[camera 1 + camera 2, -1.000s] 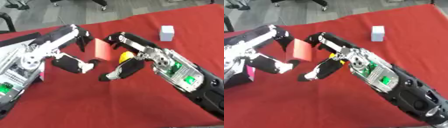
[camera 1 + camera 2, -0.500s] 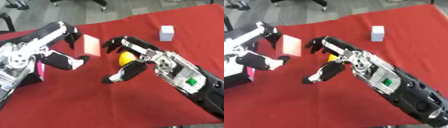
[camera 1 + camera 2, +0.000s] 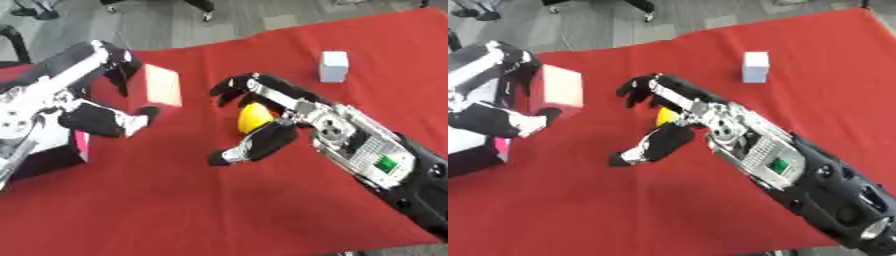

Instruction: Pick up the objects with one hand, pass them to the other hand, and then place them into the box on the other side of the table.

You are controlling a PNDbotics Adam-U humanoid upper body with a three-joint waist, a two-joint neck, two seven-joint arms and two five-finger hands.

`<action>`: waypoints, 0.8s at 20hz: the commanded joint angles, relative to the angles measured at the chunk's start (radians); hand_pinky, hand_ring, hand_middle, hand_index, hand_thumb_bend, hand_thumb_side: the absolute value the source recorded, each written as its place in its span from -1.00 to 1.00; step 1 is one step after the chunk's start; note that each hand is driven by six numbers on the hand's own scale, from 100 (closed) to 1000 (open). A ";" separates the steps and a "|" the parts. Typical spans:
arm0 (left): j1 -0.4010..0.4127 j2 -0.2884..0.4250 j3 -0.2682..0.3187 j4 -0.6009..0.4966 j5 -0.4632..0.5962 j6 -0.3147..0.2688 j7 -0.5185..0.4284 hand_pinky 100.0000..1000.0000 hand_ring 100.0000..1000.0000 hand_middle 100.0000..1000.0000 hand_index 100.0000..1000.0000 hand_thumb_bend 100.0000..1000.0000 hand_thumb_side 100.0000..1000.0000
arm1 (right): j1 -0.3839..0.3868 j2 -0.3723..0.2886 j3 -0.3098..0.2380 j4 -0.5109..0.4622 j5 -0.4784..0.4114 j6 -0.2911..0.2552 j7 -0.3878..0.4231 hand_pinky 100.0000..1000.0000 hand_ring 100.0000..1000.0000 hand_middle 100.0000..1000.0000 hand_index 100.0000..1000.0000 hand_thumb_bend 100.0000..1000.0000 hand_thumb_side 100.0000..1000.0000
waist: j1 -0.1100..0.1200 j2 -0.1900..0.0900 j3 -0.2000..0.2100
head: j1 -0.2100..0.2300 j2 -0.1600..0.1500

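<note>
The pink block point(image 3: 163, 85), now carried clear of the right hand point(image 3: 262, 117) by the left hand point(image 3: 105, 100), whose fingers and thumb pinch it, confirms the handover; the right hand hangs released, and placement into the left-side box remains.

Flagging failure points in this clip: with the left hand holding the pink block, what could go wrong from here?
1. The left hand holds the pink block only between fingers and thumb, above the red cloth; it might slip before reaching a box.
2. The open right hand hangs close over the yellow object and may knock it.
3. The white block lies far off, untouched.
</note>
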 commanded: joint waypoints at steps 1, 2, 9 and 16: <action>0.017 0.065 0.048 -0.024 0.012 0.005 0.024 0.37 -0.08 -0.35 -0.27 -0.94 -0.93 | -0.007 -0.022 -0.017 -0.012 -0.002 -0.002 -0.010 0.52 0.62 0.29 0.63 0.33 -0.53 | -0.003 -0.029 0.002 | 0.002 -0.002; 0.032 0.080 0.061 -0.028 0.015 0.007 0.034 0.37 -0.08 -0.35 -0.27 -0.94 -0.93 | -0.007 -0.024 -0.019 -0.012 -0.002 -0.003 -0.014 0.52 0.62 0.29 0.63 0.32 -0.54 | -0.003 -0.028 0.003 | 0.004 -0.002; 0.134 0.170 0.154 -0.025 0.022 0.023 0.122 0.37 -0.08 -0.34 -0.26 -0.94 -0.95 | -0.005 -0.027 -0.031 -0.012 -0.014 -0.008 -0.038 0.52 0.61 0.28 0.62 0.30 -0.54 | -0.007 -0.023 0.007 | 0.024 -0.002; 0.205 0.225 0.235 0.037 0.014 0.038 0.197 0.37 -0.08 -0.34 -0.26 -0.92 -0.98 | -0.005 -0.025 -0.041 -0.012 -0.028 -0.020 -0.058 0.51 0.61 0.27 0.61 0.29 -0.54 | -0.016 -0.020 0.008 | 0.069 -0.004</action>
